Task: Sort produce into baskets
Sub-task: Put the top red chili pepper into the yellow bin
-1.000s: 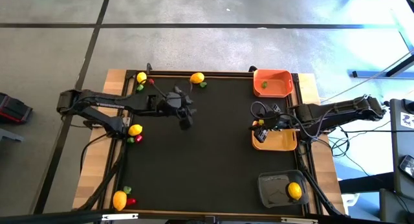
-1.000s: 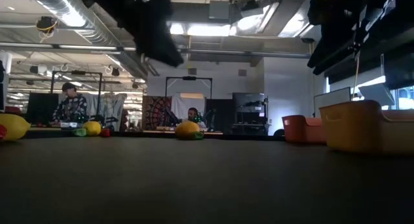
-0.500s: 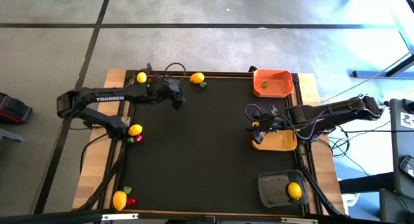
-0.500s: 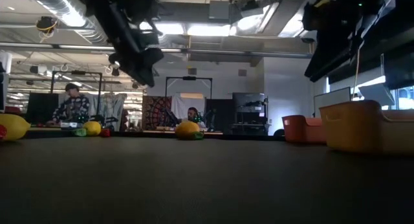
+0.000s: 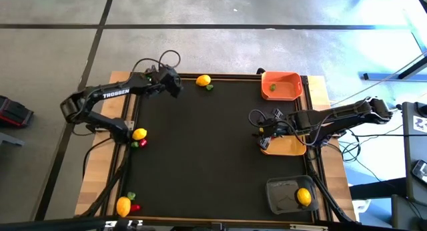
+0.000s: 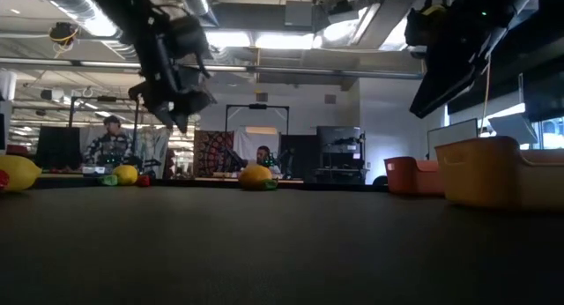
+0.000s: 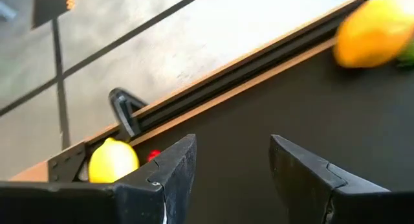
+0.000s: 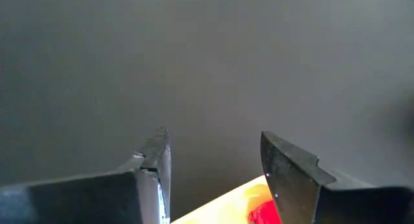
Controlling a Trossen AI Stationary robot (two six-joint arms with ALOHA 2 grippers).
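Note:
My left gripper (image 5: 175, 86) hangs open and empty over the table's far left corner. Its wrist view shows a yellow lemon (image 7: 113, 160) and a small red piece (image 7: 153, 155) just beyond its fingers. A second lemon (image 5: 203, 80) with a green piece (image 5: 209, 87) lies at the far edge. My right gripper (image 5: 261, 132) is open and empty, above the table just left of the yellow-tan basket (image 5: 287, 145). A red piece (image 8: 264, 213) lies in that basket. The orange basket (image 5: 281, 85) holds a green piece (image 5: 272, 87). The dark basket (image 5: 287, 194) holds a lemon (image 5: 303, 196).
At the left edge lies a lemon (image 5: 139, 133) with red and green pieces (image 5: 138, 143). At the near left corner lies another lemon (image 5: 123, 205) with a green (image 5: 131, 195) and a red piece (image 5: 136, 207). People sit beyond the table (image 6: 110, 146).
My left gripper has swung from the table's middle left toward the far left corner, and now stands to the right of the lemon and red piece there. My right gripper has drifted a little toward the table's left, away from the yellow-tan basket. No produce has moved.

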